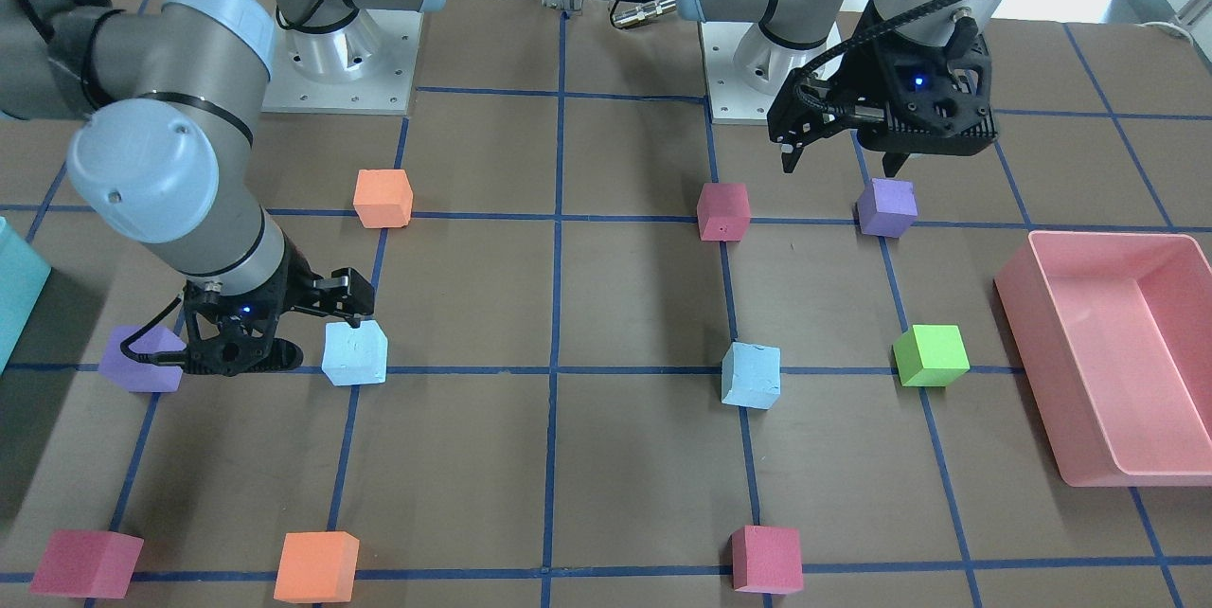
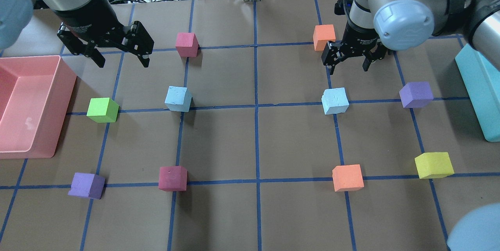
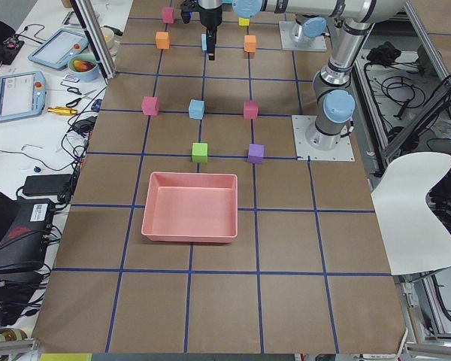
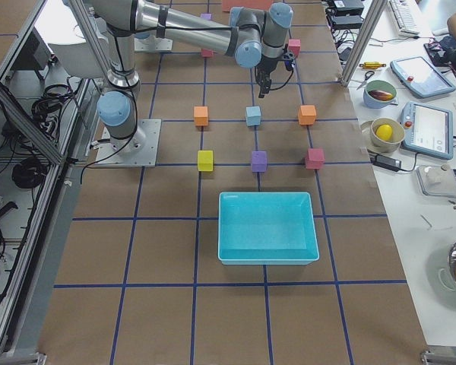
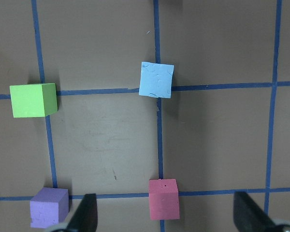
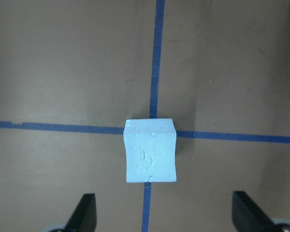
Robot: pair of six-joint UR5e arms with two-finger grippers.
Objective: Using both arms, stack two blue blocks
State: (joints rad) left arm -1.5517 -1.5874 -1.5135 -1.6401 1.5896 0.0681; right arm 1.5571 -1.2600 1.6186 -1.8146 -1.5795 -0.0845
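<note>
Two pale blue blocks sit apart on the brown table, one on my left half (image 2: 178, 98) and one on my right half (image 2: 335, 101). My left gripper (image 2: 117, 53) is open and empty, held high, set back nearer me than the left block (image 5: 156, 79). My right gripper (image 2: 348, 63) is open and empty and hovers above the right block, which lies between and just ahead of its fingers (image 6: 84, 212) in the right wrist view (image 6: 150, 151). In the front view the right gripper (image 1: 312, 329) stands beside that block (image 1: 355, 352). The other block (image 1: 751, 375) sits alone.
A pink bin (image 2: 58, 86) stands at the left edge, a teal bin (image 2: 478, 94) at the right. Around the blocks lie a green cube (image 2: 102, 110), purple cubes (image 2: 416, 94) (image 2: 86, 185), magenta cubes (image 2: 186, 44) (image 2: 172, 178), orange cubes (image 2: 324, 36) (image 2: 347, 177) and a yellow cube (image 2: 433, 165).
</note>
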